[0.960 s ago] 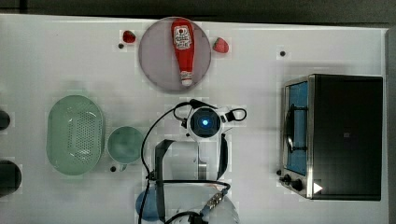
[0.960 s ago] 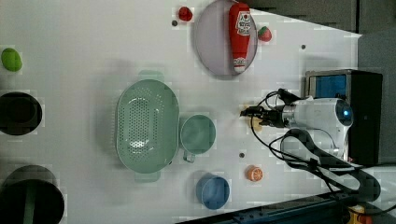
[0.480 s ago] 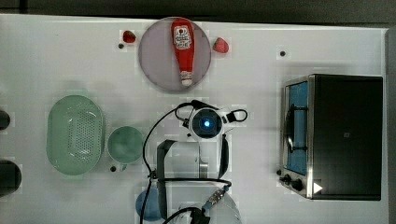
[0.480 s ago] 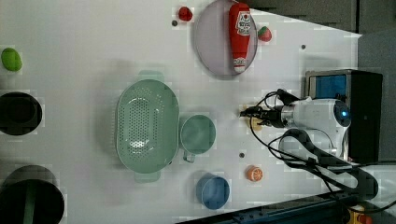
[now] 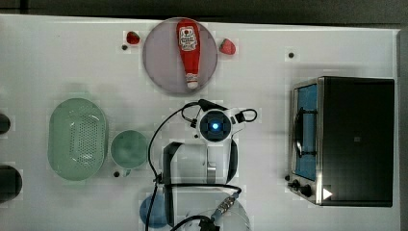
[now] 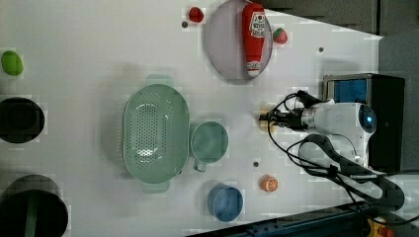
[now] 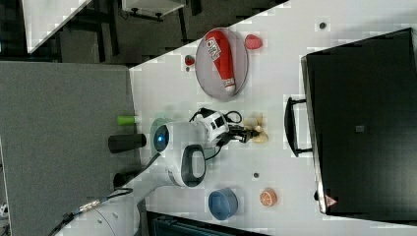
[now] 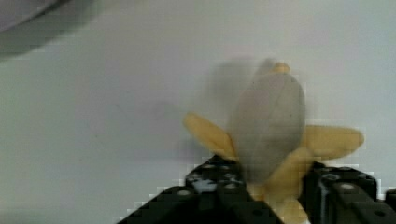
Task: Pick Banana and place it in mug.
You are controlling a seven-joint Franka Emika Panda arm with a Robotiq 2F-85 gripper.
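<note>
Compared with the earlier top view, arm, plate and mug are sitting where they were.

Top view: the arm's glossy white wrist is covering the gripper. The round mint mug is sitting just beside the oval perforated colander, with bare white table all round.

Left view: the black fingers are reaching the banana, well apart from the mug, open surface between.

Right view: the banana is lying at the gripper's fingertips.

Wrist view: the fingers are flanking the soft, peeled banana at its base, clenching on it.
</note>
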